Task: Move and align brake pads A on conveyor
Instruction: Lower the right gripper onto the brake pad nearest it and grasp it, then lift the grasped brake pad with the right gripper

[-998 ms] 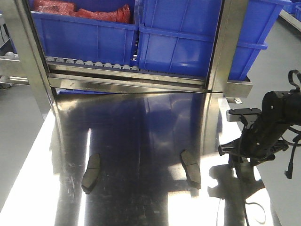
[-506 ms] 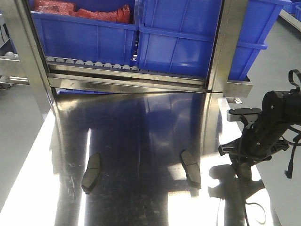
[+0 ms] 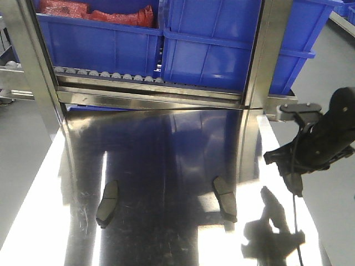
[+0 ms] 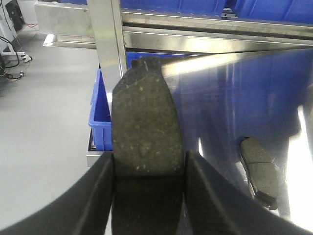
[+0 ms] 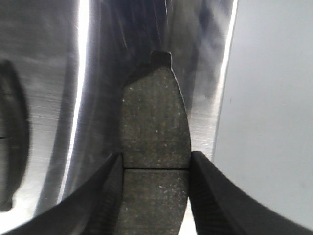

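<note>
Front camera: one brake pad [image 3: 107, 204] and a second pad [image 3: 225, 199] lie well apart on the steel table [image 3: 166, 144]. Left wrist: left gripper [image 4: 146, 171] clamps a third pad [image 4: 145, 122]. Right wrist: right gripper [image 5: 155, 176] squeezes a fourth pad [image 5: 155, 122] over the table's edge.

Steel table [image 3: 166, 149] is mostly wide open: just 2 brake pads [image 3: 107, 203] lying flat, the right one [image 3: 225, 198] well apart from the left, bare lane between them. Back is walled off by a steel rail [image 3: 150, 98], 2 uprights [image 3: 36, 72] and blue bins [image 3: 211, 50]. Right arm [image 3: 324, 141] hangs over the right edge.
</note>
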You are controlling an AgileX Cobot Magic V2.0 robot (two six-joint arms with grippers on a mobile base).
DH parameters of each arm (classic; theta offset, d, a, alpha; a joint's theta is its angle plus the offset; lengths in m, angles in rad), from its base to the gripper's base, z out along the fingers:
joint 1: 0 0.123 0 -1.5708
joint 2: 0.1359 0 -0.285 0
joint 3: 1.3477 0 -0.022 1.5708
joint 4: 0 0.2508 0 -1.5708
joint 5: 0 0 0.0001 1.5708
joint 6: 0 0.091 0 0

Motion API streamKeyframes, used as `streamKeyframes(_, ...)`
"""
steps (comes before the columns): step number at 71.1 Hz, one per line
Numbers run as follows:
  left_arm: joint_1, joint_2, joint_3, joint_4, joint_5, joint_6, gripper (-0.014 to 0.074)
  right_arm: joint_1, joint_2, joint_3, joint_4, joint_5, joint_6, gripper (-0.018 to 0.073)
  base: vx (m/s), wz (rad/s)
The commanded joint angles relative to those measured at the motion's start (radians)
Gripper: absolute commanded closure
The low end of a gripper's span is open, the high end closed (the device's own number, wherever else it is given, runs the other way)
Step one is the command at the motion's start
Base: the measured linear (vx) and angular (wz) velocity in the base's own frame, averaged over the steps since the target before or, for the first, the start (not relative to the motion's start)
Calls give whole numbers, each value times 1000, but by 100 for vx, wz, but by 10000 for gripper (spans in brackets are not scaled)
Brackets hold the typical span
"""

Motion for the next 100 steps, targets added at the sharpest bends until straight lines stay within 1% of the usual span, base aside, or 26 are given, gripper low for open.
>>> streamKeyframes(1,-7,0,-28,-2,-99,1,499,1,-120,-16,8,-27,-23,402,0,0)
streamKeyframes(6,-7,0,-28,-2,-99,1,499,1,-191,24,12,-63,-27,402,0,0)
streamKeyframes(18,-7,0,-28,-2,-99,1,499,1,-381,189,17,-147,-27,402,0,0)
streamKeyframes(36,-7,0,-28,-2,-99,1,499,1,-685,434,23,-174,-27,402,0,0)
streamKeyframes(54,-7,0,-28,-2,-99,1,499,1,-951,616,23,-214,-35,402,0,0)
streamKeyframes(63,-7,0,-28,-2,-99,1,499,1,-1039,652,23,-215,-35,402,0,0)
streamKeyframes(72,-7,0,-28,-2,-99,1,499,1,-1073,654,22,-223,-35,402,0,0)
streamKeyframes(100,-7,0,-28,-2,-99,1,499,1,-1075,654,23,-215,-35,400,0,0)
